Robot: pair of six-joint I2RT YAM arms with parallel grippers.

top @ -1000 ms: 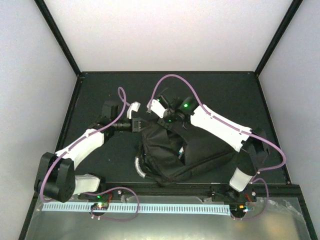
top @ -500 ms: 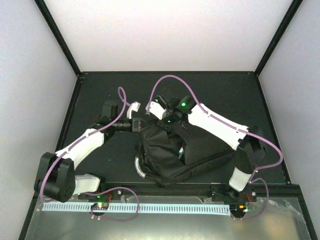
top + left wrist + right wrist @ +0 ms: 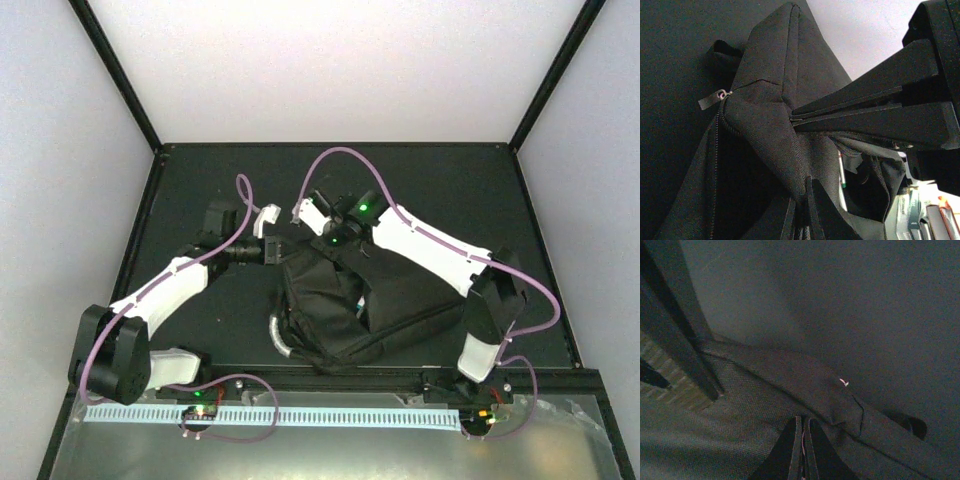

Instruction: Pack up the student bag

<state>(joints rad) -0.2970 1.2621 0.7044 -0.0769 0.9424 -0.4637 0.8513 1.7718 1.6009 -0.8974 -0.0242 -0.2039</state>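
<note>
The student bag [image 3: 350, 310], a large black backpack with a grey curved handle [image 3: 278, 335], lies in the middle of the table. My left gripper [image 3: 284, 250] is shut on a fold of its fabric at the far rim of the opening; in the left wrist view [image 3: 805, 197] the cloth is pinched between the closed fingers. My right gripper [image 3: 335, 248] is shut on the rim just beside it [image 3: 802, 432]. A zipper pull [image 3: 710, 100] hangs on the bag's left side. Inside the open mouth I see a pen with a green tip [image 3: 841, 172].
The dark table [image 3: 200, 180] is walled by white panels at the back and sides. A metal rail [image 3: 300, 415] runs along the near edge by the arm bases. Purple cables loop over both arms. Book-like edges [image 3: 927, 215] show at the lower right of the left wrist view.
The right gripper has shifted slightly left and away with the bag's rim, and the right arm's elbow has drawn inward. The left arm has barely moved.
</note>
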